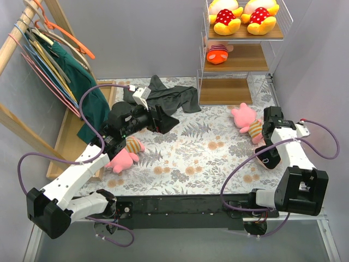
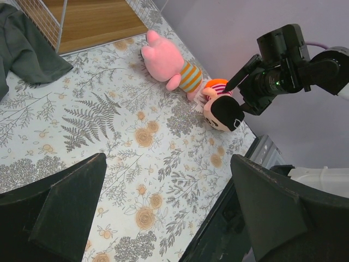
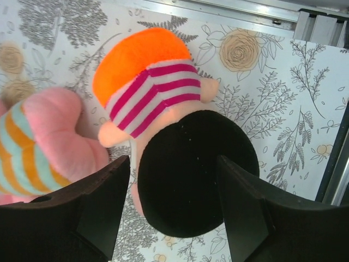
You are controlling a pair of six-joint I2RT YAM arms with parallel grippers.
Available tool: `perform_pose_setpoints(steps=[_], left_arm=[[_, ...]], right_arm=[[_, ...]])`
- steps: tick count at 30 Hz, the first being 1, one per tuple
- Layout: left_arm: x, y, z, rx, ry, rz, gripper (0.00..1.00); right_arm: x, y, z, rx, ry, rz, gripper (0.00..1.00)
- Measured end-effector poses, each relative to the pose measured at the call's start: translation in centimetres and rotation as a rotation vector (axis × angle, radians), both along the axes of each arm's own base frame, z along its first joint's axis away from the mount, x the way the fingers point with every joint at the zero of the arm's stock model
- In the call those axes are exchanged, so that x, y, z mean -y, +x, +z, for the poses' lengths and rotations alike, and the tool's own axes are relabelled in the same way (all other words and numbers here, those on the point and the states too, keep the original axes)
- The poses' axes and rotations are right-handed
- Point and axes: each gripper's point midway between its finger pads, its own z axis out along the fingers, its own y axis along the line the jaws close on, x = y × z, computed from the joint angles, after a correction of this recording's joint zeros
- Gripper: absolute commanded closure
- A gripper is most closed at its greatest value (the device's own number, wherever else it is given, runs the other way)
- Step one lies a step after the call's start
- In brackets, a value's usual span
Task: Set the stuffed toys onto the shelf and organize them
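Observation:
The shelf [image 1: 248,57] stands at the back right. Two yellow dolls [image 1: 242,16] in red dotted dresses lie on its top board, and a doll in orange shorts [image 1: 218,53] lies on the middle board. A black-haired doll [image 3: 163,93] in a striped shirt lies on the floral tabletop beside a pink doll [image 1: 245,117]. My right gripper [image 3: 172,164] is open, its fingers either side of the black head. Another pink doll [image 1: 124,157] lies under my left arm. My left gripper [image 2: 166,169] hangs open and empty over the table.
A dark grey cloth [image 1: 166,98] is spread to the left of the shelf, beside my left gripper. A slanted wooden clothes rail with hangers [image 1: 49,49] fills the left side. The grey wall [image 1: 322,65] is close on the right.

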Motion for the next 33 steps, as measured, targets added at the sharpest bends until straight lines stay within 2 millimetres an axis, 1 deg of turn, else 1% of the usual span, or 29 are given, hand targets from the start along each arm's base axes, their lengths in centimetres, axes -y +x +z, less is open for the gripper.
perform_pose_setpoints(steps=[3, 6, 9, 10, 11, 15, 23, 30, 33], left_arm=[[0.0, 0.1, -0.1, -0.003, 0.002, 0.0, 0.02], [0.1, 0.2, -0.4, -0.009, 0.007, 0.0, 0.02], [0.0, 0.2, -0.6, -0.009, 0.012, 0.003, 0.02], [0.0, 0.2, -0.6, -0.007, 0.012, 0.004, 0.02], [0.0, 0.3, -0.6, -0.006, 0.013, 0.005, 0.02], [0.0, 0.3, -0.6, -0.006, 0.014, 0.007, 0.02], [0.0, 0.3, -0.6, -0.006, 0.014, 0.009, 0.02], [0.0, 0.3, -0.6, -0.005, 0.014, 0.009, 0.02], [0.0, 0.3, -0.6, -0.006, 0.014, 0.009, 0.02]], right_arm=[[0.1, -0.6, -1.7, -0.039, 0.004, -0.009, 0.32], [0.2, -1.3, -3.0, -0.087, 0.002, -0.015, 0.41], [0.4, -1.5, -3.5, -0.098, -0.001, -0.026, 0.72], [0.5, -1.4, -3.4, -0.092, -0.004, -0.028, 0.96], [0.6, -1.3, -3.3, -0.084, -0.005, -0.03, 0.99], [0.7, -1.1, -2.6, -0.041, -0.011, -0.04, 0.99], [1.1, -0.9, 0.5, 0.049, -0.046, -0.024, 0.99], [1.1, 0.6, 4.4, 0.148, -0.07, 0.047, 0.99], [0.2, 1.8, 5.6, 0.205, -0.047, 0.143, 0.99]])
